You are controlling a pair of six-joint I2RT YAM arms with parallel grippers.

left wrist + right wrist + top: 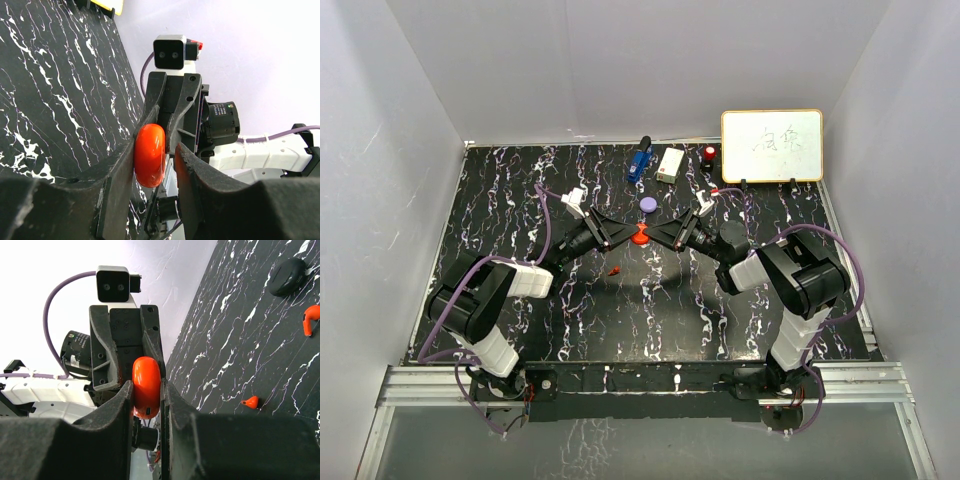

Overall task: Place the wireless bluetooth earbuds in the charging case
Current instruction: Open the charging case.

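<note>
looks like case-opening to me – right gripper (146,405) clamped on the red charging case (639,237), left gripper (155,165) slightly slack around it, red earbud (310,319) lying on the table (240,340) – next: pry it open.

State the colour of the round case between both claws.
The glossy round case is orange-red, clearest in right wrist view.

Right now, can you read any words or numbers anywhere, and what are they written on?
Whiteboard: dark handwritten marks, too blurred to read.
Black motor: a small printed label, too small to read.
Red charging case: no writing shows.
So there is nothing here that can be quoted.
</note>
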